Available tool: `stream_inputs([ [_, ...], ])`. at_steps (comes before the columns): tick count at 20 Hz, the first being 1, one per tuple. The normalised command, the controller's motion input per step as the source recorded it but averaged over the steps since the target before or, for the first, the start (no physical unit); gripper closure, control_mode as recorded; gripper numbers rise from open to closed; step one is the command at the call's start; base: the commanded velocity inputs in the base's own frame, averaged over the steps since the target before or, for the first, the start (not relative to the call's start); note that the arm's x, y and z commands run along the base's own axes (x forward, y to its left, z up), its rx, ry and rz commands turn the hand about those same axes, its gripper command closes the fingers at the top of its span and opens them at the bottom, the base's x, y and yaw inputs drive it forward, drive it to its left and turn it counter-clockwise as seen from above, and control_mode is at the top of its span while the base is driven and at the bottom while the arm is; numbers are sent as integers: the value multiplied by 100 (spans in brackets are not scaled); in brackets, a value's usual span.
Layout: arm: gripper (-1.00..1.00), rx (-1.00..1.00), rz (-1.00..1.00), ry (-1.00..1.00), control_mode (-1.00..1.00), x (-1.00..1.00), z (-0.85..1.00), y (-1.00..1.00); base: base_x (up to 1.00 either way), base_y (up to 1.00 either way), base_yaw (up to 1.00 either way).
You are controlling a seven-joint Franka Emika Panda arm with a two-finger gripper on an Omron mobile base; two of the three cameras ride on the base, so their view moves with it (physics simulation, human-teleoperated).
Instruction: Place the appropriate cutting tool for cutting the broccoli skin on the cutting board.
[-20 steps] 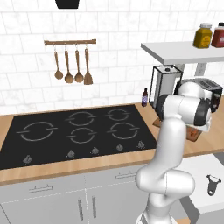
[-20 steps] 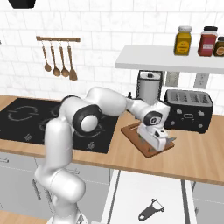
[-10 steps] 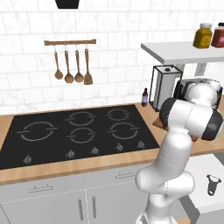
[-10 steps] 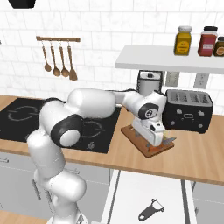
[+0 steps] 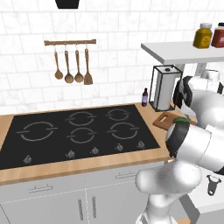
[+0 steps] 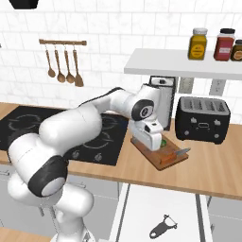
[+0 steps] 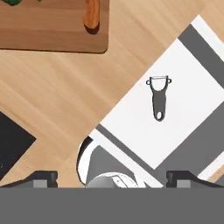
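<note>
End effector: the end effector (image 7: pixel 111 177) hangs over the tabletop's front edge, fingers spread wide, nothing between them; in the right base view the hand sits at the left end of the cutting board.
Cutting board: the cutting board (image 6: pixel 158 152) lies on the wooden tabletop (image 6: pixel 208 170), between the cooktop and the toaster; its corner shows at the top of the hand view (image 7: pixel 52 30).
Broccoli: the broccoli (image 6: pixel 163 142) rests on the board, just beside the robot's hand; a scrap of green shows at the top left edge of the hand view (image 7: pixel 13 1).
Knife: a knife (image 6: pixel 176 154) with an orange handle lies on the board, its grey blade pointing off the far corner toward the toaster; the handle end shows in the hand view (image 7: pixel 91 16).
Peeler: a dark peeler (image 7: pixel 158 99) lies flat on a white surface (image 7: pixel 183 78) below the tabletop's front edge, well apart from the board; also seen low in the right base view (image 6: pixel 162 227) and at the lower right of the left base view (image 5: pixel 212 184).
Cooktop: a black cooktop (image 5: pixel 78 131) is set into the tabletop to the left of the board.
Toaster: a black toaster (image 6: pixel 202 119) stands at the wall, right of the board.
Shelf: a white shelf (image 6: pixel 184 64) above carries jars (image 6: pixel 197 43).
Utensils: wooden spoons (image 5: pixel 72 65) hang on a rail on the tiled wall.
</note>
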Motion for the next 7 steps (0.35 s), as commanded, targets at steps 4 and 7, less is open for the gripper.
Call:
stream_inputs([
  [4, -100, -17, 0, 4, -100, -43, 34, 60, 0, 0, 0],
  [7, -100, -20, 0, 7, -100, -23, 17, 68, 0, 0, 0],
])
